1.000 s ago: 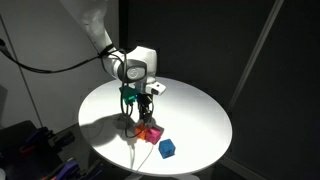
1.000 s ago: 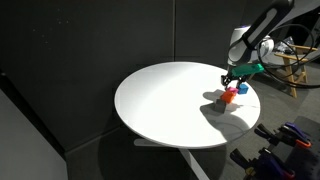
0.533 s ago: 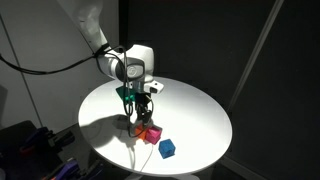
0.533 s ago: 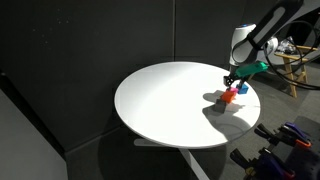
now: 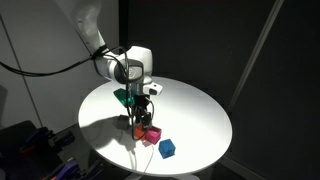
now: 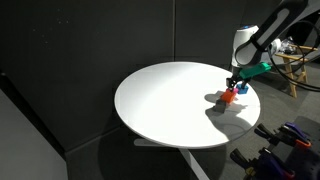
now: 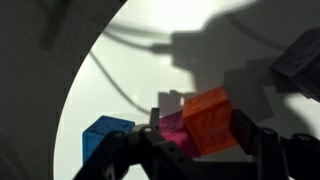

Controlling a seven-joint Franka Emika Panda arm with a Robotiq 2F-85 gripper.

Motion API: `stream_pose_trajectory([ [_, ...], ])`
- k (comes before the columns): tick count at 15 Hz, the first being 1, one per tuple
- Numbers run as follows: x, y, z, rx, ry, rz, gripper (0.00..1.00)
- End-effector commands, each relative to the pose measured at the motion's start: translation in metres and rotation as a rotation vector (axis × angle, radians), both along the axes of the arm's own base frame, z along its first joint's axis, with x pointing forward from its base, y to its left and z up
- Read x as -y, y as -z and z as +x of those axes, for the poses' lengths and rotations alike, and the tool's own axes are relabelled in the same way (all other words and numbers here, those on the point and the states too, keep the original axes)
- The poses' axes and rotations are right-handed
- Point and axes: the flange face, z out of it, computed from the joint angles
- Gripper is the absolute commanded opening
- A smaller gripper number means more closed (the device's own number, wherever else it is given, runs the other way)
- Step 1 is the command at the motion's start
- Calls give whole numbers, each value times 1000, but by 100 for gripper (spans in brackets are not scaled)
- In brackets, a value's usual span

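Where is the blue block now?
In an exterior view the blue block lies on the white table near its camera-side edge, next to the pink block by the gripper.

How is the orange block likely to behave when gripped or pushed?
The orange block looks like a rigid, flat-faced cube, so it should probably keep its shape in the gripper. Pushed on the table, it would likely slide, not roll. Small beside the gripper, it seems light.
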Motion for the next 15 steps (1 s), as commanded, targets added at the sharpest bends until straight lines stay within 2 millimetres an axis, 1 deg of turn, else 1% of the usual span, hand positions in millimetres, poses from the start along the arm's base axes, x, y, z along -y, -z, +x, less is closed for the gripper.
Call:
stream_pose_trajectory([
  [1, 10, -9, -10, 17, -41, 3, 48],
  [5, 23, -12, -14, 33, -42, 14, 48],
  [11, 47, -23, -25, 57, -32, 38, 48],
  [12, 51, -25, -27, 59, -24, 42, 63],
  [13, 55, -27, -29, 61, -18, 46, 92],
  [14, 59, -28, -31, 63, -13, 48, 90],
  [15, 62, -29, -33, 65, -3, 51, 93],
])
